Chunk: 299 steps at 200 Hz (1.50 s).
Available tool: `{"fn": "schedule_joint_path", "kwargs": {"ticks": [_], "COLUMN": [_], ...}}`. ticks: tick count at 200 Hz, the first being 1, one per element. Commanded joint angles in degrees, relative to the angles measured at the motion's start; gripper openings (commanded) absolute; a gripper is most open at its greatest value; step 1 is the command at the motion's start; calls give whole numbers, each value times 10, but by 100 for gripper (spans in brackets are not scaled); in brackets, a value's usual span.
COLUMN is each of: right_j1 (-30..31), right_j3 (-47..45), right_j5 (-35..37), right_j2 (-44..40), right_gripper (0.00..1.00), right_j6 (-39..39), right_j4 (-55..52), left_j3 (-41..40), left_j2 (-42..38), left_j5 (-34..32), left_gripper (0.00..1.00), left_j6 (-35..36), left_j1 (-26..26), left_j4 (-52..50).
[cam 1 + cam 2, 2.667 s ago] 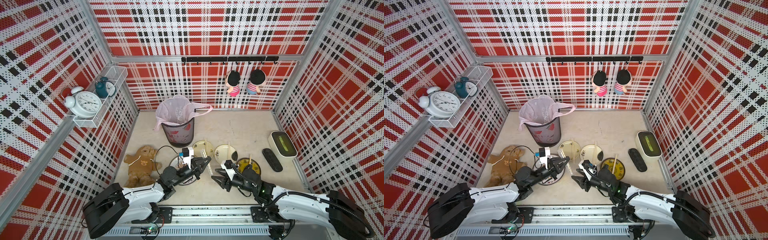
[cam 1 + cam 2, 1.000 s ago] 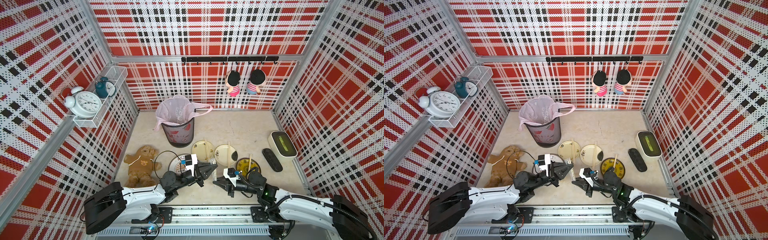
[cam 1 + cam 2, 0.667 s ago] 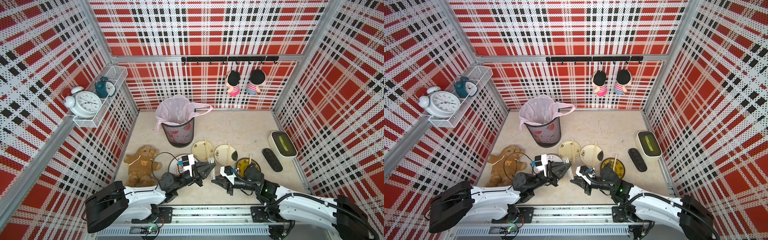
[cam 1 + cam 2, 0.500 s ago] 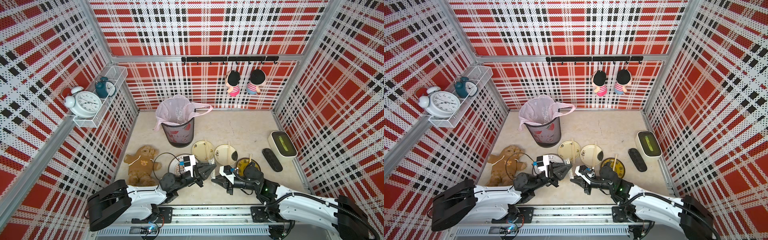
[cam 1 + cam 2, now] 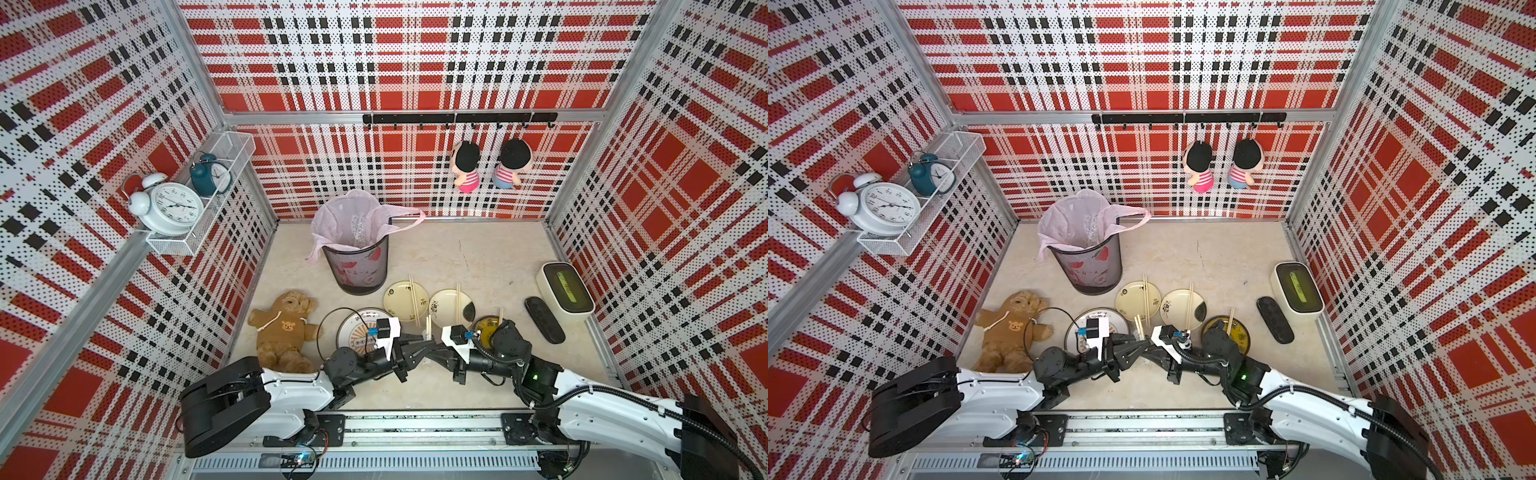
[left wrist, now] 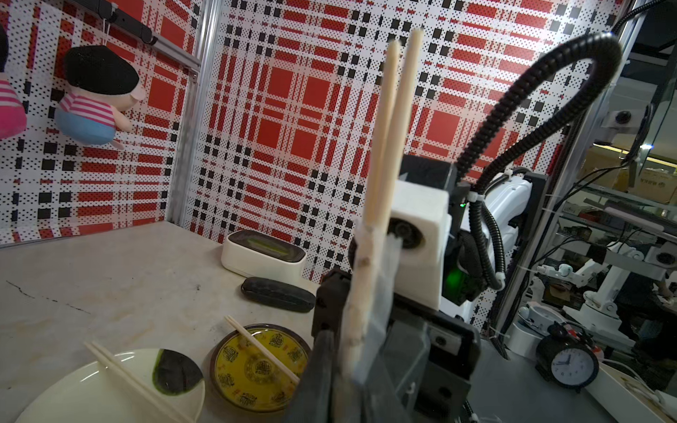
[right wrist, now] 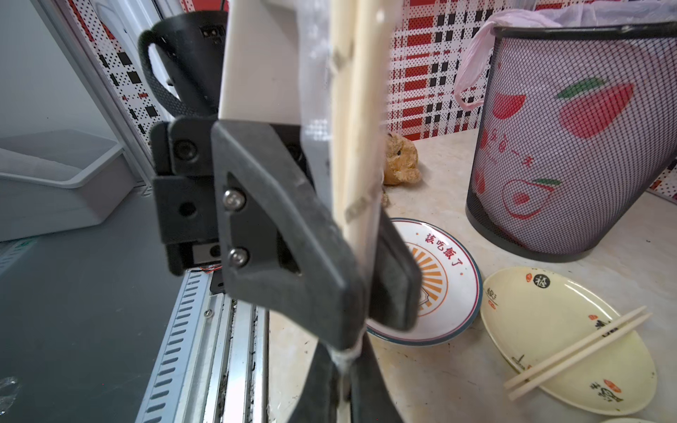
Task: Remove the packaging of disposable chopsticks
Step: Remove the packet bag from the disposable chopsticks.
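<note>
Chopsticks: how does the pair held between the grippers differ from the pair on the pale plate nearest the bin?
Pose: the held pair stands roughly upright, clamped by the right gripper; the plate pair lies flat across its plate. Wrapping: the held pair's lower part is in a clear sleeve, its end pinched by the right gripper; the plate pair is bare. Both are pale wooden pairs.
</note>
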Motion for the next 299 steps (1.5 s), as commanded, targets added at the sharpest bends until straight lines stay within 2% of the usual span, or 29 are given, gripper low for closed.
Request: {"fn": "schedule_joint_path", "kwargs": {"ticks": [1, 26, 96, 113, 143, 172, 182, 190, 227, 245, 272, 299], "right_j1": [0, 0, 0, 0, 0, 0, 0, 0, 0, 0, 0, 0], "right_j3": [34, 20, -25, -30, -36, -38, -39, -41, -44, -38, -30, -16], "right_j5": [-3, 8, 30, 29, 23, 20, 18, 17, 16, 9, 3, -1], "right_j2": [-30, -28, -26, -21, -4, 6, 7, 7, -5, -11, -21, -17], "right_gripper": [0, 0, 0, 0, 0, 0, 0, 0, 0, 0, 0, 0], "right_j6": [-30, -26, -4, 4, 12, 16, 17, 18, 20, 21, 24, 22], "right_j4": [124, 122, 101, 100, 102, 101, 104, 106, 109, 111, 113, 108], "left_j3": [-18, -12, 59, 82, 119, 153, 157, 157, 141, 126, 91, 64], "left_j2": [21, 9, -34, -46, -70, -95, -102, -106, -98, -93, -89, -83], "left_j5": [11, 20, 43, 49, 40, 34, 32, 27, 29, 28, 15, 11], "left_gripper": [15, 16, 35, 48, 62, 65, 63, 58, 17, 15, 19, 11], "left_j6": [-5, -5, 10, 18, 38, 60, 65, 68, 62, 58, 43, 34], "left_j1": [-2, -2, 12, 14, 16, 17, 17, 17, 17, 14, 12, 13], "left_j4": [-115, -117, -180, -202, -237, -274, -277, -278, -276, -273, -256, -236]}}
